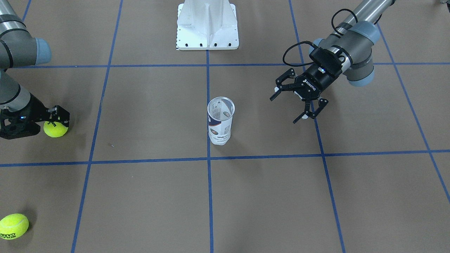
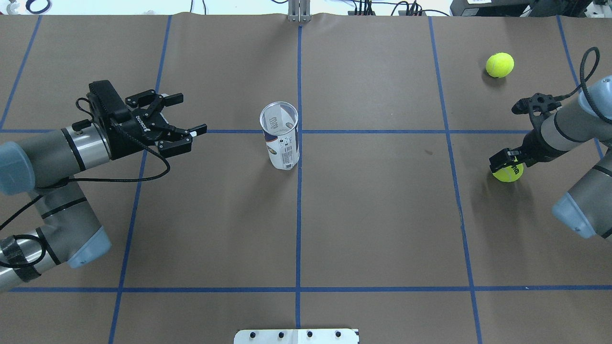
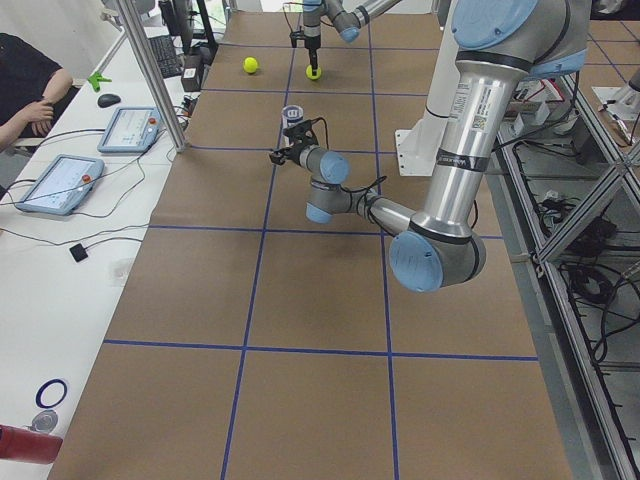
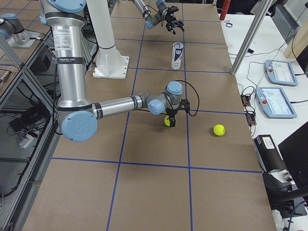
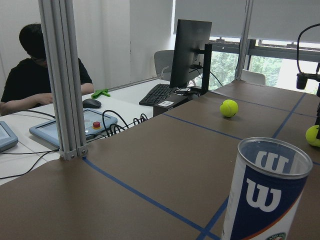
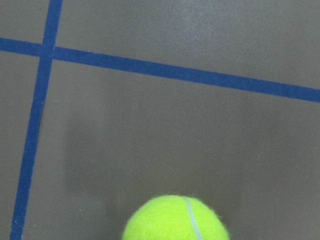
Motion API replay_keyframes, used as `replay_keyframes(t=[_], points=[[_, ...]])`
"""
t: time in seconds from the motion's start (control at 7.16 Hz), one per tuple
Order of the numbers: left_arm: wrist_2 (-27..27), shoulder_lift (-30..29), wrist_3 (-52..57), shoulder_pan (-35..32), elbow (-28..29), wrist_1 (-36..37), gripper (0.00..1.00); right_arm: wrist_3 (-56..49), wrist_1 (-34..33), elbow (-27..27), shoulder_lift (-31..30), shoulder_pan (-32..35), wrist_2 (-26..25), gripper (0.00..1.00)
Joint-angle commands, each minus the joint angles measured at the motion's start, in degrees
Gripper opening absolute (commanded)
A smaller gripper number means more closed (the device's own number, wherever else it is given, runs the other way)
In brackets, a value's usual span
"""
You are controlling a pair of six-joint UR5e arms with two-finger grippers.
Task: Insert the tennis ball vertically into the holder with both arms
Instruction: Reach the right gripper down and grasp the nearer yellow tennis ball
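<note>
The holder (image 1: 220, 121), a clear can with a navy and white "W" label, stands upright and open-topped at the table's middle; it also shows in the overhead view (image 2: 280, 136) and close in the left wrist view (image 5: 267, 192). My left gripper (image 1: 284, 110) is open and empty, level with the can and a short way to its side, pointing at it (image 2: 192, 112). My right gripper (image 2: 503, 161) points down over a yellow tennis ball (image 2: 508, 173) at table level, fingers open around it. That ball fills the bottom of the right wrist view (image 6: 175, 220).
A second tennis ball (image 2: 499, 65) lies loose beyond my right gripper, near the far edge. The white pedestal base (image 1: 207, 26) stands on my side of the table. Off the far edge, a side desk holds tablets and a seated operator (image 5: 35, 75).
</note>
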Motion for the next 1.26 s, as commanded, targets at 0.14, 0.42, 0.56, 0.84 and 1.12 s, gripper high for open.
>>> replay_keyframes(t=[0.14,0.42,0.56,0.84,1.12], points=[[0.0,0.0,0.0,0.0,-0.08,0.0,0.99,-0.13,-0.16,-0.15,0.42,-0.09,0.63,0.73],[0.0,0.0,0.0,0.0,0.0,0.0,0.99,-0.31,0.02,0.19,0.78,0.0,0.54,0.15],[0.0,0.0,0.0,0.09,0.0,0.0,0.99,-0.74,0.02,0.28,1.3,0.0,0.63,0.0],[0.09,-0.52,0.0,0.52,1.4,0.0,0.99,-0.75,-0.85,1.69,3.05,5.41,7.35,0.0],[0.09,-0.87,0.0,0.7,2.9,0.26,0.99,-0.84,-0.94,1.34,5.77,9.75,10.38,0.0]])
